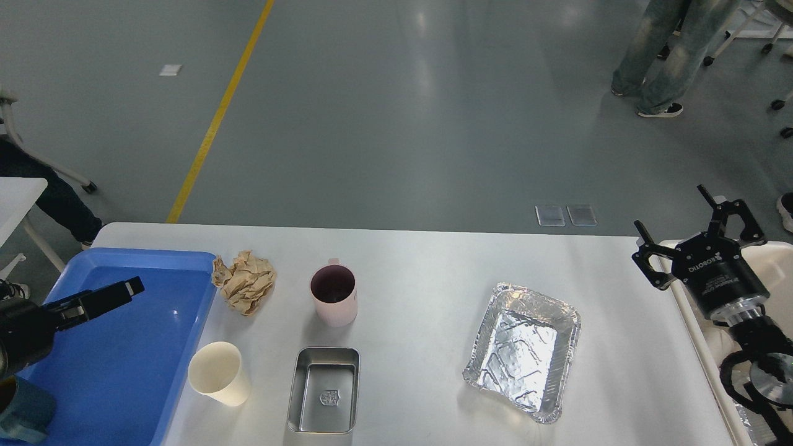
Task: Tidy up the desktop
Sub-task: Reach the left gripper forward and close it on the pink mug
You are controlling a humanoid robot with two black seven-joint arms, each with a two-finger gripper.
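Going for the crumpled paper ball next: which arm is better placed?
Left. The left gripper hovers over the blue tray, close to the crumpled paper. The right gripper, open, sits past the desktop's far right edge.

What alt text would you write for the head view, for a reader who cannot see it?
A white desktop holds crumpled brown paper, a pink mug, a paper cup, a steel tin and a foil tray. The left gripper is over a blue tray; the right gripper, fingers spread, is over a cream bin.
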